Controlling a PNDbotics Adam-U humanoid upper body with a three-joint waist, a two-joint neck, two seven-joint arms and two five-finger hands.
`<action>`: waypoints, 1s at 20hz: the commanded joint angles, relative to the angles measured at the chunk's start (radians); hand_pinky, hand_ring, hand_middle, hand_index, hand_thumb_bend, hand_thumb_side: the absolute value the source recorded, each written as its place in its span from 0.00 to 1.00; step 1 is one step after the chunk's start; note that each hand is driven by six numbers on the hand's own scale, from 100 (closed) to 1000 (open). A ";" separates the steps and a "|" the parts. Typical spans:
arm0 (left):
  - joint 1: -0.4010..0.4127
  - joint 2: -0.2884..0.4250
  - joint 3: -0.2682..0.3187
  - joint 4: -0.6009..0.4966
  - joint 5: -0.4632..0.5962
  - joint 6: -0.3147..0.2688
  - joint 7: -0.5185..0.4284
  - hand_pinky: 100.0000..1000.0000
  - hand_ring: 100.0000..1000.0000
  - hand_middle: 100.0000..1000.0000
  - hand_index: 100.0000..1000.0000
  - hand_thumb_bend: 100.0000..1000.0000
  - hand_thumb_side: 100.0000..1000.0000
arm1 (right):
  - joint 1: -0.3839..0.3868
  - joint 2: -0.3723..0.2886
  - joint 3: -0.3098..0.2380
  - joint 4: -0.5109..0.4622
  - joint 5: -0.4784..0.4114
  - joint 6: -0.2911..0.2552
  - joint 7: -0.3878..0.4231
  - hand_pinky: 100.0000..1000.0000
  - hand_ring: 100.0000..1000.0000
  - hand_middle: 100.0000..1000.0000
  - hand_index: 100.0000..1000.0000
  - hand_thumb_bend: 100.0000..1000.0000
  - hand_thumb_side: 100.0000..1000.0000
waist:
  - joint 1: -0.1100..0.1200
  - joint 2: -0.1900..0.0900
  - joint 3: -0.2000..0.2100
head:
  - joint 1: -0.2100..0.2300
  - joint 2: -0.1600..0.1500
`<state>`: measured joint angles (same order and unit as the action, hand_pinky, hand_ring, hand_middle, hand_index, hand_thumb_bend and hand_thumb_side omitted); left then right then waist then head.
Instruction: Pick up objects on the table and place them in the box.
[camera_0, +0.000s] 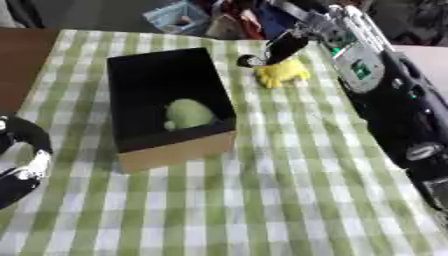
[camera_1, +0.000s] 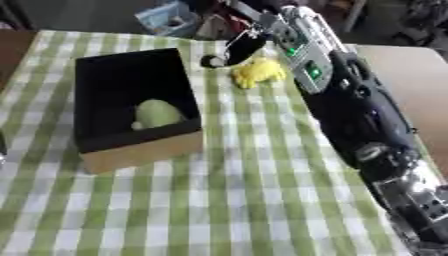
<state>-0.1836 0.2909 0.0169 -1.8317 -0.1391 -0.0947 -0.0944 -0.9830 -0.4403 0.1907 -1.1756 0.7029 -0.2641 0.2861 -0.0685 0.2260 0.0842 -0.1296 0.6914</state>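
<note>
- Right hand (camera_0: 278, 50) at the far end of the desk, dark fingers roughly level above the yellow object (camera_0: 282, 74); open, not curled round it; cannot tell whether touching.
- Yellow object lying directly under that hand, just right of the box (camera_0: 175, 150), so a short carry leftward by my guess.
- Already inside the box: a pale green object (camera_0: 188, 114).
- Left hand (camera_0: 24, 167) idle at the lower left edge, well apart, partly cut off, fingers hard to read.
- Yellow object's shape and long axis unclear; checked cloth (camera_0: 289, 190) underneath.
</note>
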 joint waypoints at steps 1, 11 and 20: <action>-0.005 0.024 0.009 -0.015 -0.002 -0.001 0.004 0.64 0.45 0.48 0.50 0.05 0.00 | -0.008 -0.037 -0.041 0.050 0.021 0.014 -0.026 0.66 0.71 0.59 0.75 0.56 0.10 | 0.009 -0.013 0.001 | 0.005 -0.017; -0.009 0.024 0.009 -0.017 -0.002 -0.002 0.003 0.64 0.45 0.48 0.50 0.05 0.00 | 0.007 -0.042 -0.091 0.158 0.064 0.022 -0.078 0.67 0.72 0.59 0.75 0.54 0.09 | 0.013 -0.005 0.007 | 0.004 -0.019; -0.019 0.027 0.000 -0.020 0.000 -0.004 -0.006 0.64 0.45 0.48 0.50 0.06 0.00 | 0.005 -0.047 -0.141 0.253 0.081 0.038 -0.116 0.67 0.73 0.60 0.75 0.50 0.08 | 0.010 0.005 0.034 | -0.008 -0.023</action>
<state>-0.1924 0.2915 0.0160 -1.8326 -0.1410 -0.0965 -0.0966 -0.9586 -0.4513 0.0657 -0.9248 0.7759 -0.2294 0.1796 -0.0630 0.2470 0.1194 -0.1342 0.6782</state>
